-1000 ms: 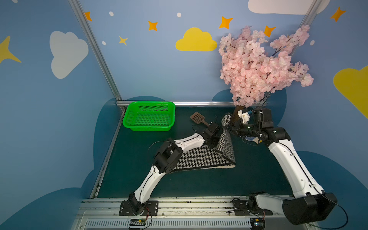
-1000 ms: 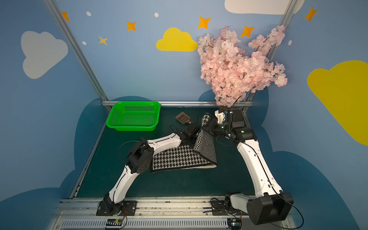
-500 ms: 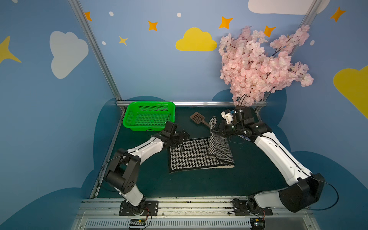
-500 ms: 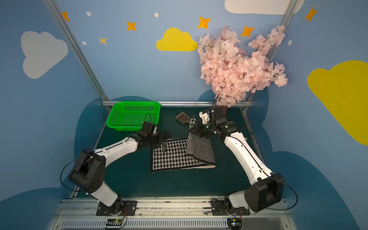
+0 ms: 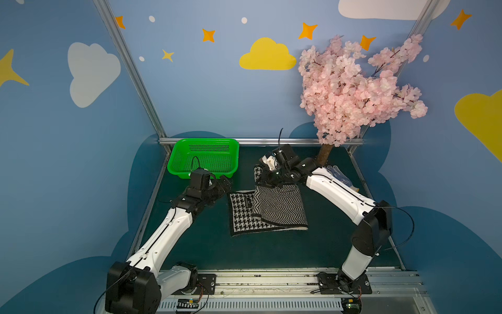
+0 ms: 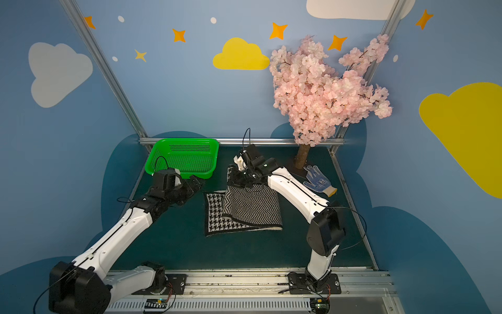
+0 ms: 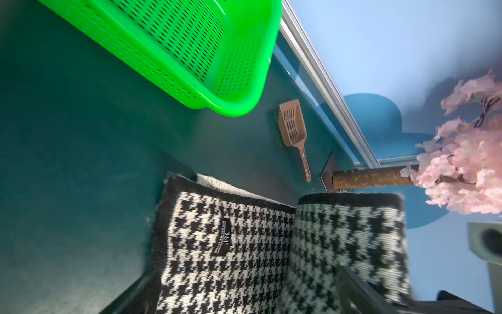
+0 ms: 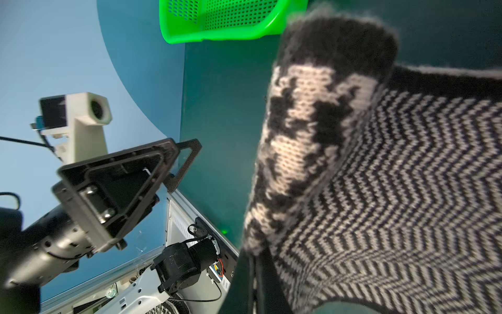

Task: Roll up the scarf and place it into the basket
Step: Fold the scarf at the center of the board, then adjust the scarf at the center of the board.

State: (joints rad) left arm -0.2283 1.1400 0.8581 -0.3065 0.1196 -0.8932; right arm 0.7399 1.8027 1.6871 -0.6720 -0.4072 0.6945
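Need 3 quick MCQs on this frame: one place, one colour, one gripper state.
1. Glove lies:
A in the basket
B by the tree trunk
C on the scarf

2. Basket colour:
A green
B brown
C blue

3. Right gripper:
A open
B shut on the scarf
C shut on the glove

Key:
1 B, it lies flat next to the trunk's base.
2 A, the mesh is bright green.
3 B, the jaws pinch a lifted scarf fold.
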